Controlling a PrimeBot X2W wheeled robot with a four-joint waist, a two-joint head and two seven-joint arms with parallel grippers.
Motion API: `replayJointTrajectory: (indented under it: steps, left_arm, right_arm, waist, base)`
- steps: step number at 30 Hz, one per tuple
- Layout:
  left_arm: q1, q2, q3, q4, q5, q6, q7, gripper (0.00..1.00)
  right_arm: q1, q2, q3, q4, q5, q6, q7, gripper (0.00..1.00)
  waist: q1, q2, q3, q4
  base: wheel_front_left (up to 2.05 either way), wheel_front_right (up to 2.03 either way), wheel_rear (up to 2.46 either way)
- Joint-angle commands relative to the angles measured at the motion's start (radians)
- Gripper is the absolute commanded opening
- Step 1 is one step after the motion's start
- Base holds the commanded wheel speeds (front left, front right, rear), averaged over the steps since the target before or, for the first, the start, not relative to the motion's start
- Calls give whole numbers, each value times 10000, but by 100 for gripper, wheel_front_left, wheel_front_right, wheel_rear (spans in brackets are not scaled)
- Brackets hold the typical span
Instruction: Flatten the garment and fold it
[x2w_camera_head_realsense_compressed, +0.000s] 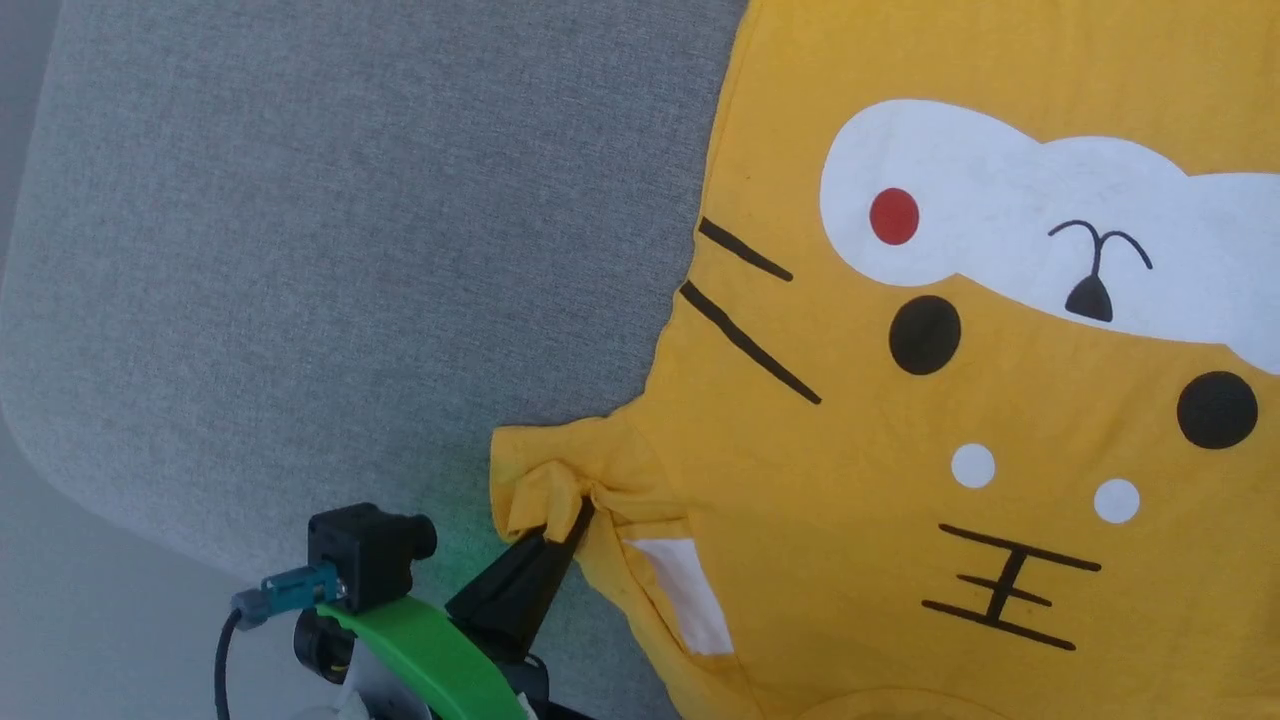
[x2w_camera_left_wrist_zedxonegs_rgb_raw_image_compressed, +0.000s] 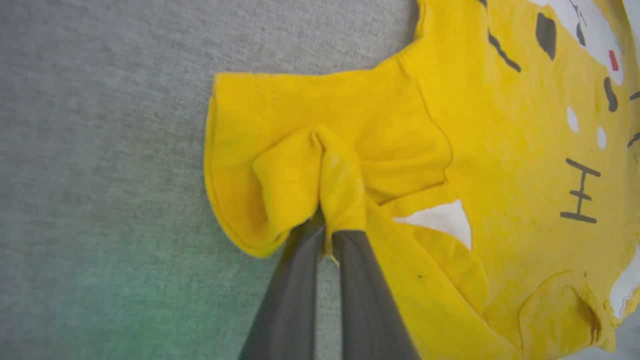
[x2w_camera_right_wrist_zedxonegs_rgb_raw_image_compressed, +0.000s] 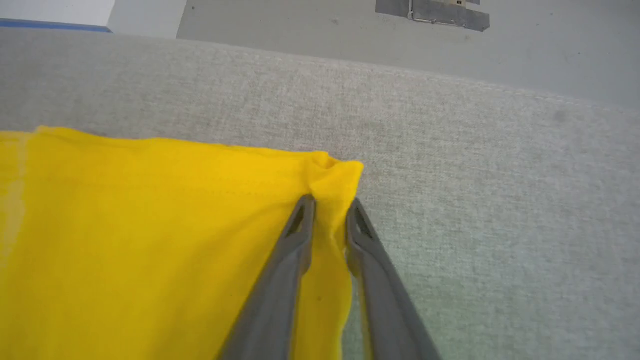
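Observation:
The garment (x2w_camera_head_realsense_compressed: 900, 450), a mustard-yellow T-shirt with a white cartoon face, a red cheek dot and black stripes, lies print-up across the right of the head view. My left gripper (x2w_camera_head_realsense_compressed: 580, 515) comes up from the bottom edge and is shut on a bunched fold of the sleeve (x2w_camera_left_wrist_zedxonegs_rgb_raw_image_compressed: 300, 170), its tips (x2w_camera_left_wrist_zedxonegs_rgb_raw_image_compressed: 325, 225) buried in the cloth. In the right wrist view a corner of the garment (x2w_camera_right_wrist_zedxonegs_rgb_raw_image_compressed: 150, 225) lies flat. My right gripper (x2w_camera_right_wrist_zedxonegs_rgb_raw_image_compressed: 330, 207) straddles a puckered ridge of cloth at that corner, jaws drawn close on it.
The grey felt-like tabletop (x2w_camera_head_realsense_compressed: 350, 250) spreads to the left of the shirt, with a rounded corner at the lower left and pale floor beyond. Past the table's far edge (x2w_camera_right_wrist_zedxonegs_rgb_raw_image_compressed: 450, 85) there is grey floor with a metal plate (x2w_camera_right_wrist_zedxonegs_rgb_raw_image_compressed: 432, 12).

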Motion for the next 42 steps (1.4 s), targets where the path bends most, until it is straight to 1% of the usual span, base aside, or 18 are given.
replayJointTrajectory:
  steps: [1, 5, 11, 15, 20, 24, 26, 28, 29, 31, 33, 35, 37, 39, 42]
  left_arm:
    - [-107, 211, 160, 614, 70, 258, 73, 0]
    - [-72, 304, 268, 587, 90, 320, -17, 0]
    - [148, 527, 567, 512, 125, 596, -282, 0]
    - [417, 748, 723, 376, 74, 784, -357, 0]
    - [800, 1046, 895, 124, -21, 991, -420, 0]
    - [1008, 1223, 1050, -41, -33, 1192, -507, 0]
    - [1089, 1275, 1102, -128, -55, 1274, -523, 0]
    - [1129, 1353, 1130, -191, -68, 1323, -486, 0]
    - [1139, 1385, 1146, -220, -76, 1340, -471, 0]
    - [1154, 1444, 1165, -268, -83, 1363, -438, 0]
    - [1183, 1481, 1191, -303, -108, 1389, -425, 0]
    - [1247, 1516, 1214, -305, -136, 1420, -429, 0]
    - [1317, 1525, 1219, -294, -167, 1440, -441, 0]
    - [1401, 1516, 1213, -293, -223, 1445, -446, 0]
    - [1543, 1504, 1233, -298, -293, 1504, -483, 0]
  right_arm:
    - [238, 147, 33, 139, -59, -13, -34, 0]
    - [154, 143, 125, 44, 153, -13, -481, 0]
    - [356, -49, 221, -185, 689, -13, -1090, 0]
    - [969, -166, 28, -666, 1234, -13, -1274, 0]
    - [2541, -167, -573, -1760, 1971, -13, -1178, 0]
    - [4201, 236, -1598, -2857, 2610, -13, -961, 0]
    - [5192, 574, -2240, -3419, 2955, -13, -881, 0]
    - [6345, 989, -2867, -3934, 3229, -13, -769, 0]
    - [6968, 1308, -3226, -4192, 3428, -13, -700, 0]
    - [8266, 1875, -3604, -4585, 3854, -13, -481, 0]
    - [9563, 2298, -3779, -4839, 4168, -13, -501, 0]
    - [10628, 2634, -3840, -4786, 4346, -13, -812, 0]
    - [11408, 2835, -3726, -4454, 4482, -13, -1221, 0]
    - [11912, 2912, -3446, -4012, 4506, -13, -1695, 0]
    - [12139, 2929, -2937, -2941, 4852, -13, -2582, 0]
  waist:
    - [0, 0, -175, -183]
    - [0, 0, -518, -562]
    - [0, 0, -1423, -1279]
    - [0, 0, -2209, -1786]
    - [0, 0, -3170, -2346]
    - [0, 0, -3655, -2717]
    - [0, 0, -3794, -2883]
    - [0, 0, -3870, -3003]
    - [0, 0, -3890, -3045]
    - [0, 0, -3907, -3124]
    - [0, 0, -3917, -3222]
    - [0, 0, -3939, -3328]
    - [0, 0, -4007, -3402]
    - [0, 0, -4100, -3478]
    - [0, 0, -4260, -3614]
  base:
    - [0, 0, 0]
    - [0, 0, 0]
    - [0, 0, 0]
    - [0, 0, 0]
    - [0, 0, 0]
    - [0, 0, 0]
    - [0, 0, 0]
    - [0, 0, 0]
    - [0, 0, 0]
    - [0, 0, 0]
    - [0, 0, 0]
    - [0, 0, 0]
    - [0, 0, 0]
    - [0, 0, 0]
    - [0, 0, 0]
